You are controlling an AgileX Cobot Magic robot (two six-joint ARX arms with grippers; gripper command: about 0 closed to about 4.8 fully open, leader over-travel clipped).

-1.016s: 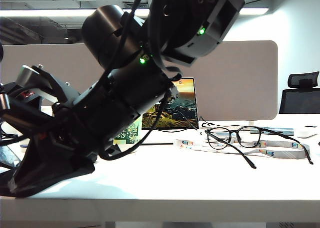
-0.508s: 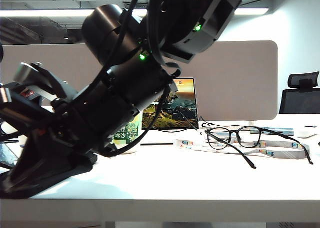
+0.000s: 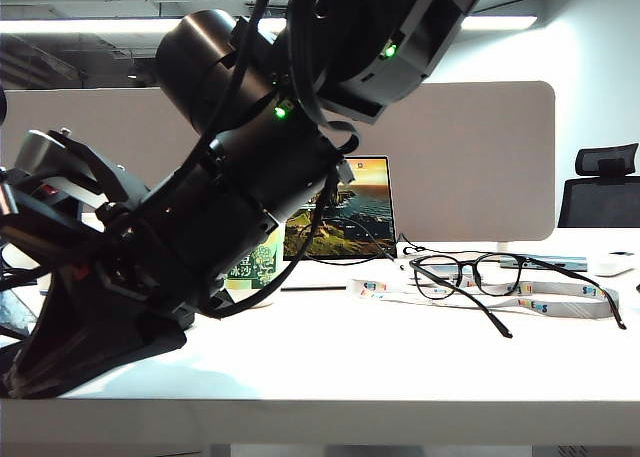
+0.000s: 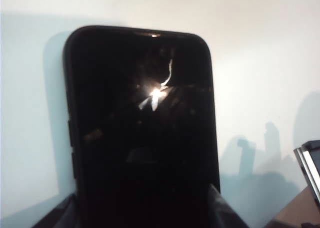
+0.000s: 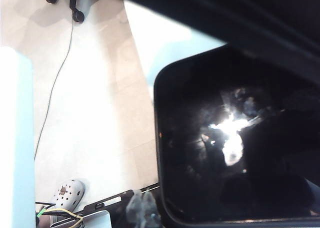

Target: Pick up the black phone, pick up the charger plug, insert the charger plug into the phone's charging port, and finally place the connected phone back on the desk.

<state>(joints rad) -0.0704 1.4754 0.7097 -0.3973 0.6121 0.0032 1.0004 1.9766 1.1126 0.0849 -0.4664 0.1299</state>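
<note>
Two hands: left hand [image 4: 145, 220] grasps black phone [image 4: 142, 133]; right hand [image 5: 142, 208] clenched

An office: white desk [image 3: 400, 367], fabric partition panel [image 3: 470, 157], swivel chair [image 3: 600, 187], laptop [image 3: 345, 209].

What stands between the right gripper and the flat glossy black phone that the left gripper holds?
Nothing visible. The shut right gripper hovers just beside an edge of the flat glossy black phone, with no object in the gap. The left gripper clamps the phone from both sides. The charger plug cannot be made out.
</note>
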